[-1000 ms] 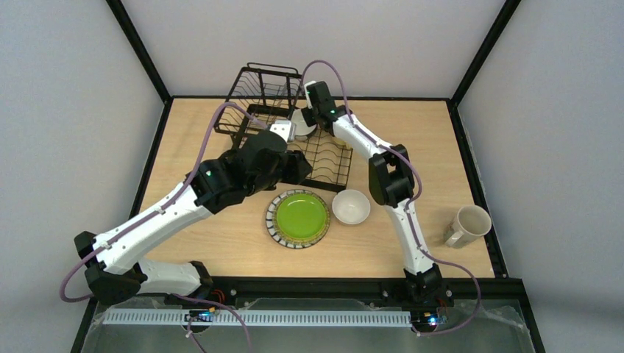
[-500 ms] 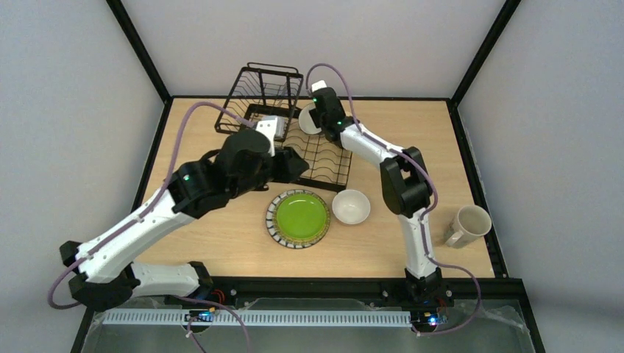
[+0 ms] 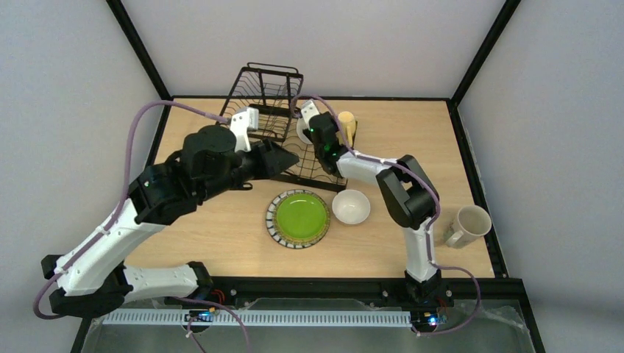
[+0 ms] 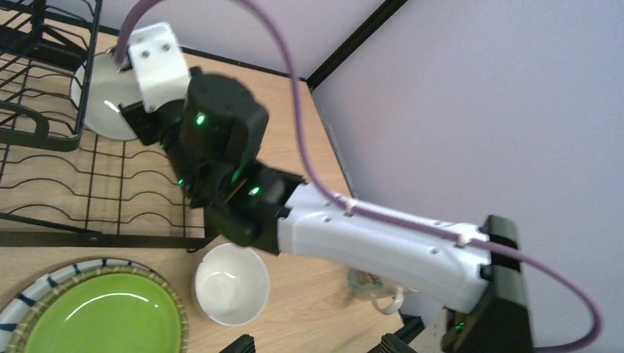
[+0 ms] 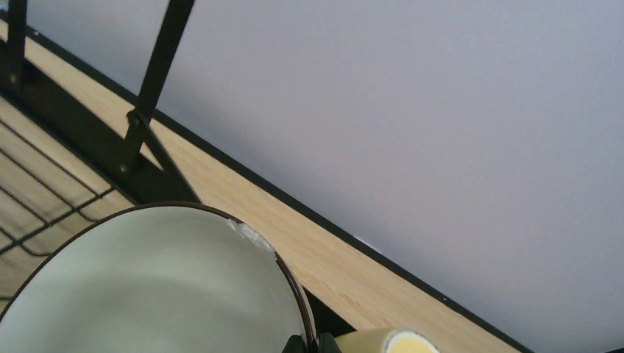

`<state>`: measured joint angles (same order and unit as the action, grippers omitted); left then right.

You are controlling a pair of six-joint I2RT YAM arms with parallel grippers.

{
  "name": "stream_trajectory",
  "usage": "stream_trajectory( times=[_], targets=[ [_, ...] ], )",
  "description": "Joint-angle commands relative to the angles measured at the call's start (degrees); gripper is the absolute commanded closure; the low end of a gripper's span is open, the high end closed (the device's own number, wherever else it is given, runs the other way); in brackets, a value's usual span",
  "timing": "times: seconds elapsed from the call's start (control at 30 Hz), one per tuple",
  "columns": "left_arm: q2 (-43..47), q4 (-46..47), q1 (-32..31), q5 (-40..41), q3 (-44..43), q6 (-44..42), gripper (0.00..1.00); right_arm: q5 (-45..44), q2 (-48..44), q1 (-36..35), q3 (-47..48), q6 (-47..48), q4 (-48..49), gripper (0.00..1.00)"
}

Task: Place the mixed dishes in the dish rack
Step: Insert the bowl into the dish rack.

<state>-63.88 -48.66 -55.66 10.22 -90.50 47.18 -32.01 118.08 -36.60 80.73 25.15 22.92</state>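
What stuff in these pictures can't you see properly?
Left wrist view: the cream mug is mostly behind the right arm.
Left wrist view: the left gripper shows only fingertips; the bottom edge cuts the rest.
Right wrist view: the bottom edge cuts the yellow mug, leaving only its base and part of its side.
Right wrist view: the plate pinched by the right gripper shows only its inside.
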Motion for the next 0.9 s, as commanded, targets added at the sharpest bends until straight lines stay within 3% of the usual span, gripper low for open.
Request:
stream_trajectory(
  times=[0.0, 0.4, 0.87],
  targets=[
    [1.25, -2.61, -0.24, -1.55, -3.14, 3.19, 0.02, -6.18, -3.09, -1.85, -3.82, 8.63, 20.48, 1.0],
    [5.5, -3.33, -0.16, -1.62, -2.75, 6.01, 0.02, -8.83, -2.33, -7.15, -12.87, 23.32, 39.01, 1.0],
    [9.31, -2.09, -0.23, 0.69, -0.48, 6.79, 0.02, -10.38, -3.37, -11.76, -19.8, 31.99, 47.98, 1.0]
  ],
)
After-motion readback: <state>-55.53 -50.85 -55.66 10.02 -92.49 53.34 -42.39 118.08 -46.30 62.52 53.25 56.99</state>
